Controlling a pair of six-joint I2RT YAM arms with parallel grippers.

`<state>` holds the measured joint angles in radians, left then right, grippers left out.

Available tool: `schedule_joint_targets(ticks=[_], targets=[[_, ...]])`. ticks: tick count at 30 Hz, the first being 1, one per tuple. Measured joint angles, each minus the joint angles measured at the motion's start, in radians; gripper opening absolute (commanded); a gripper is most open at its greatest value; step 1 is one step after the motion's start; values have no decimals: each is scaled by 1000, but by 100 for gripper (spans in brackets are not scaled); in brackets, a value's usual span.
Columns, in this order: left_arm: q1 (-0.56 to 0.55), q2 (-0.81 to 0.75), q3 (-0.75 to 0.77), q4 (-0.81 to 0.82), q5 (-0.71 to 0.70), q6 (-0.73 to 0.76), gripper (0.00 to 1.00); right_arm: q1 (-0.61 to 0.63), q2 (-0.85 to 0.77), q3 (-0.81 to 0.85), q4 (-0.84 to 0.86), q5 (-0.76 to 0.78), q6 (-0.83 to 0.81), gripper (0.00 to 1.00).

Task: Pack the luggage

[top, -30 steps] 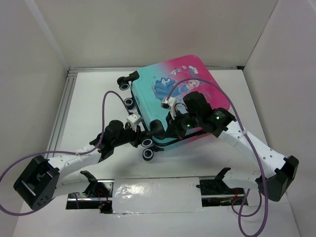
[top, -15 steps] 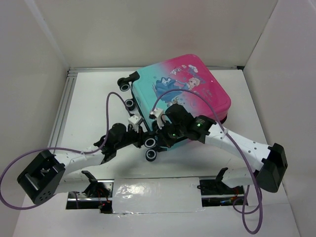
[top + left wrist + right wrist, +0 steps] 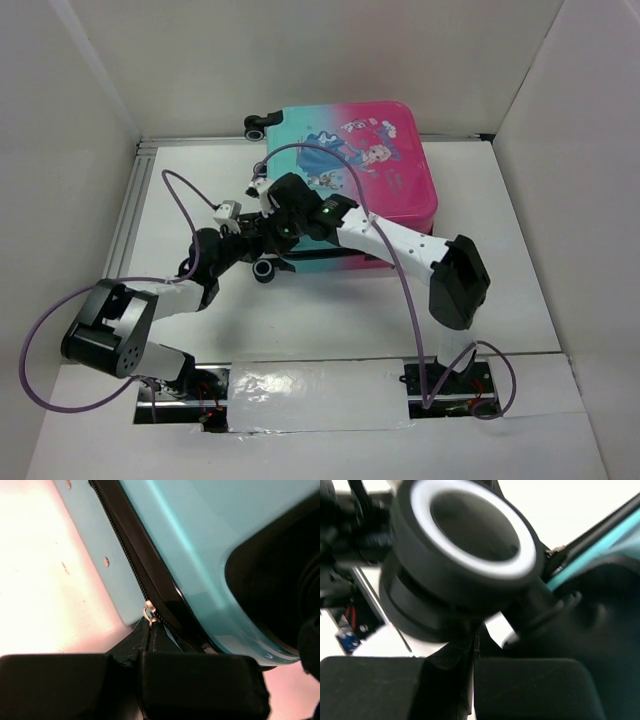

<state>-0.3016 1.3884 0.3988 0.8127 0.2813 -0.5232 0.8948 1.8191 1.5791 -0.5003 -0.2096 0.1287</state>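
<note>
The luggage (image 3: 370, 170) lies shut and flat at the back of the table, its teal end toward the left. In the left wrist view, its teal shell (image 3: 200, 540) and black zipper (image 3: 125, 545) cross the frame. My left gripper (image 3: 149, 630) is shut on the silver zipper pull (image 3: 148, 613) at the luggage's near left corner (image 3: 243, 250). My right gripper (image 3: 475, 645) is shut with nothing in it, right under a black wheel with a white ring (image 3: 470, 535). From above, the right gripper (image 3: 265, 228) lies across the teal end, close beside the left one.
One black wheel (image 3: 264, 270) juts out at the luggage's near left corner and another (image 3: 257, 128) at its far left corner. White walls close in the table on three sides. A metal rail (image 3: 135, 200) runs along the left edge. Purple cables loop over both arms.
The luggage has turned and slid toward the back, now squarer to the back wall. Both arms have swung left with it, and the right arm now reaches far across to the teal end.
</note>
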Motion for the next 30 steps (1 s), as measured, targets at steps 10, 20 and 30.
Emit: schedule_joint_targets(ticks=[10, 20, 30], targets=[[25, -40, -89, 116, -62, -50, 0, -9, 230, 356, -182, -1, 70, 0], [-16, -285, -71, -177, -8, 296, 0, -24, 341, 515, -180, 47, 84, 0], [-47, -254, -82, -89, -57, 307, 0, -35, 485, 750, -229, 21, 108, 15]])
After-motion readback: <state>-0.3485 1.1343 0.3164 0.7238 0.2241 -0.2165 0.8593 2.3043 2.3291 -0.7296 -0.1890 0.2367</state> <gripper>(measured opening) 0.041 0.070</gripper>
